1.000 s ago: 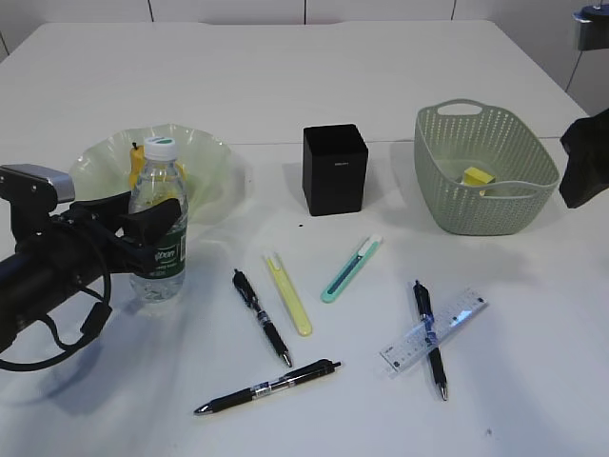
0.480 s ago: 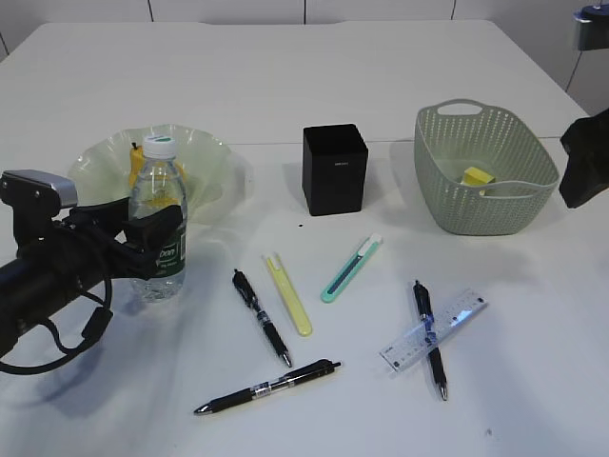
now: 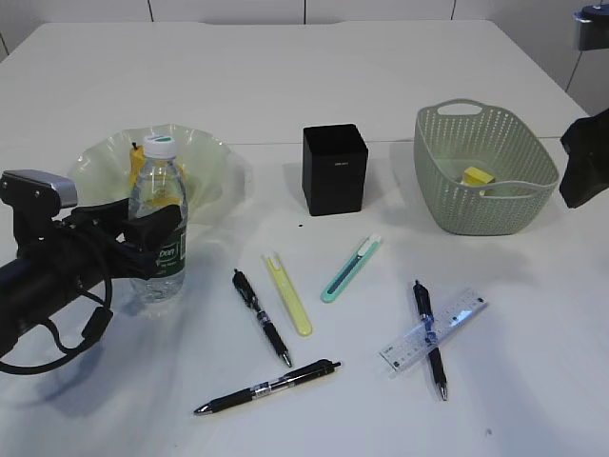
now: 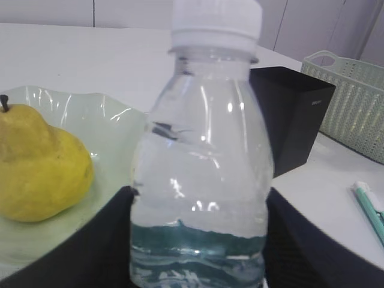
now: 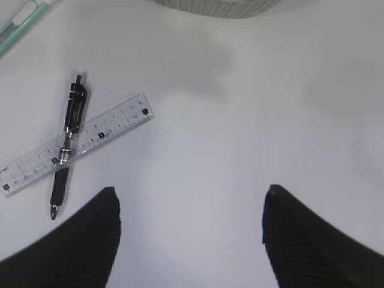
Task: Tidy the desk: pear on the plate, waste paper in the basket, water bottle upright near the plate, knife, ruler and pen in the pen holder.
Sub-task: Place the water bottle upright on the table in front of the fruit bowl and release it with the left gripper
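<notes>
Right of the pen holder (image 3: 335,169), bare tabletop (image 3: 390,181) leaves room to pass. In front of it, a knife (image 3: 350,269), pens (image 3: 261,316) and a ruler (image 3: 435,328) clutter the tabletop.

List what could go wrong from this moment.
1. The left gripper has its fingers on both sides of the upright water bottle; a skewed pull-away could tip it toward the plate holding the pear.
2. A pen crosses the clear ruler, so lifting one may drag the other.
</notes>
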`<action>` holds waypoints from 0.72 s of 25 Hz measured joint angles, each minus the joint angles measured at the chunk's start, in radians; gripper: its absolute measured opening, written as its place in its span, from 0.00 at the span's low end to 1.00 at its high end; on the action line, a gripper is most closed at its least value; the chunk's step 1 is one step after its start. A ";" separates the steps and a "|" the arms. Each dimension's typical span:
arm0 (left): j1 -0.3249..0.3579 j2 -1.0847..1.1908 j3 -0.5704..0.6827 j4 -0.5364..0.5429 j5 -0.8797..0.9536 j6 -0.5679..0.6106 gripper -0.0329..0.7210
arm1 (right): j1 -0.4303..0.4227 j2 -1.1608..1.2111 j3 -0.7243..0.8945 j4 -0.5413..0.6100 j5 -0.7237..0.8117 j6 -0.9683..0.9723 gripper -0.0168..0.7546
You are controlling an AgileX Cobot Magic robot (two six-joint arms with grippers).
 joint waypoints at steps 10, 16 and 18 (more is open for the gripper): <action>0.000 -0.005 0.015 0.002 -0.002 0.000 0.48 | 0.000 0.000 0.000 -0.002 0.000 0.000 0.73; 0.000 -0.004 0.016 0.002 -0.002 0.028 0.47 | 0.000 0.000 0.000 -0.002 0.000 0.000 0.73; -0.002 -0.004 0.016 0.002 -0.002 0.037 0.47 | 0.000 0.000 0.000 -0.002 0.000 -0.002 0.73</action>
